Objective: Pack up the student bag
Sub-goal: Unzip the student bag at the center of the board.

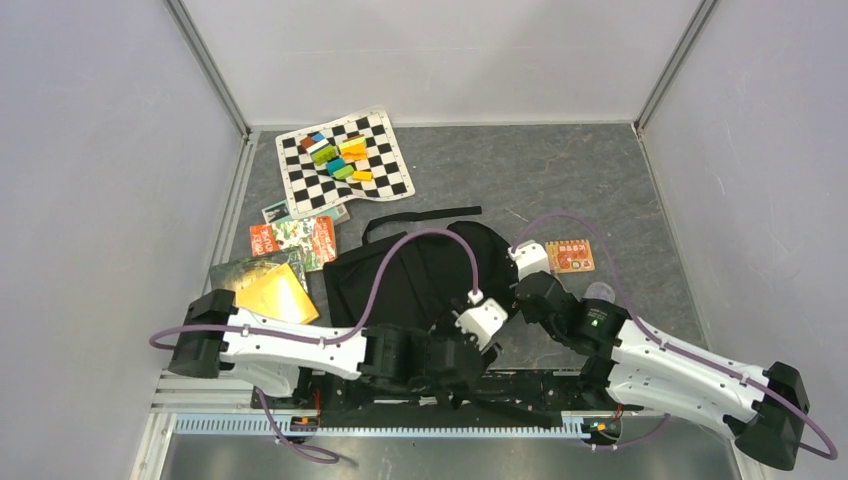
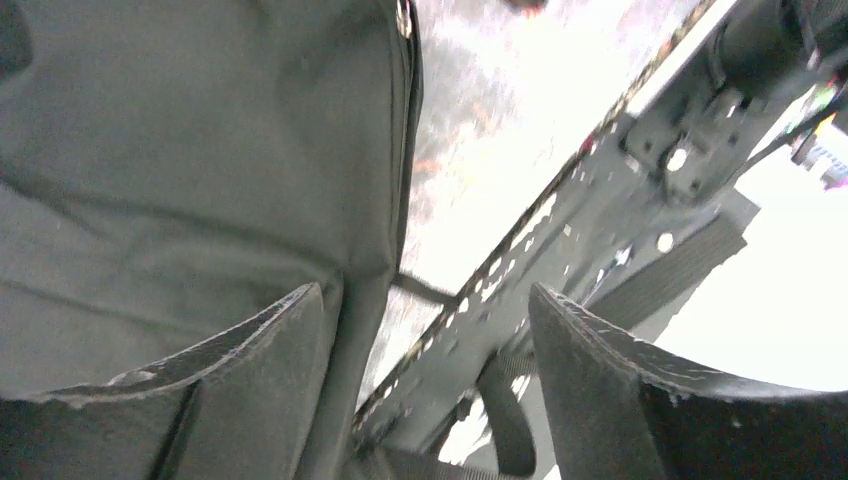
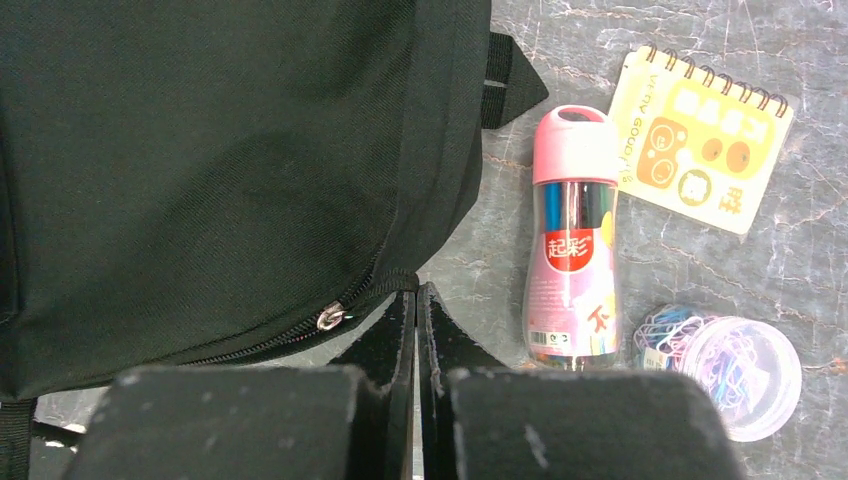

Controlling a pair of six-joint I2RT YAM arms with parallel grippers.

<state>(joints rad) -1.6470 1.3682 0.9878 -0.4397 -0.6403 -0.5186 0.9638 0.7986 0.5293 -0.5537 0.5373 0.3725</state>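
The student bag (image 1: pixel 420 270) is a large black backpack lying flat in the middle of the table. In the left wrist view it shows as grey-green fabric (image 2: pixel 180 160). My left gripper (image 1: pixel 455 355) is at the bag's near edge, open (image 2: pixel 425 295). Its left finger is above the fabric and the bag's side seam runs between the fingers. My right gripper (image 1: pixel 520 283) is at the bag's right edge and is shut (image 3: pixel 417 292). Its tips touch the bag's zip seam (image 3: pixel 200 200), just right of the metal zip pull (image 3: pixel 330 318).
Right of the bag lie a pink-capped pen tube (image 3: pixel 572 240), a yellow spiral notebook (image 3: pixel 700 140) (image 1: pixel 570 257) and a clear tub of paper clips (image 3: pixel 730 360). A chequered mat with coloured blocks (image 1: pixel 343 160) and several books (image 1: pixel 293 243) lie at the back left. The metal rail (image 2: pixel 600 250) runs along the near edge.
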